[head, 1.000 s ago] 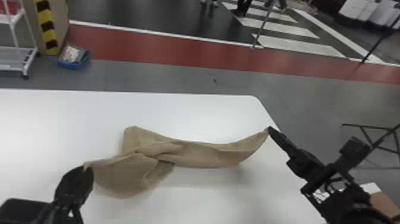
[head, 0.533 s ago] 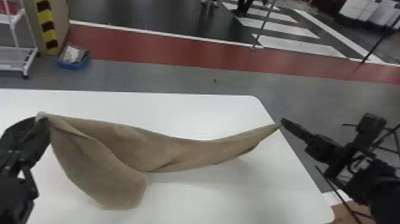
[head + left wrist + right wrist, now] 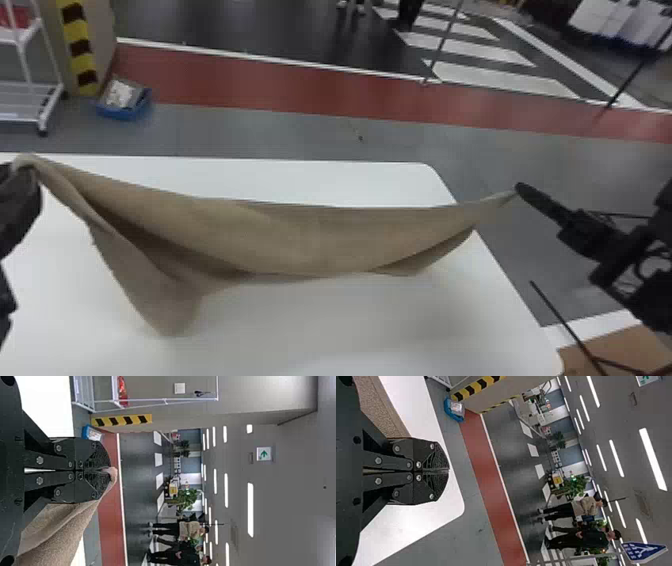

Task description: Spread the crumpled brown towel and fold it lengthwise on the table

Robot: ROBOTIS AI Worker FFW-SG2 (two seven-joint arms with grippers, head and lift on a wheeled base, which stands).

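- While the brown towel (image 3: 310,240) hangs stretched out in front of the robot, from where I stand the spreading looks well begun and the fold untouched. With twelve straight ahead on the robot's head view, the cloth runs from nine o'clock across to three.
- At nine, the left gripper (image 3: 107,470) is clenched, two fingers together, on one end of the cloth.
- Round at three, out past the side edge of the white table (image 3: 350,330), the right gripper (image 3: 447,470) is pinched shut on the other end.
- Done, as far as I can see: both ends caught, and the upper edge drawn fairly straight between them.
- Left to do: a flap droops toward eight o'clock with deep creases in it, and the lower edge is bunched toward four. I'd say the cloth needs opening, laying flat, then folding lengthwise. I can't tell how much of its underside touches the tabletop.
- My count on the job: one towel, one table, two grippers, two fingers on each, and two held ends.
- Round about, toward ten on the floor, I count one blue tray (image 3: 122,114), and nearer nine, one white rack (image 3: 25,86).
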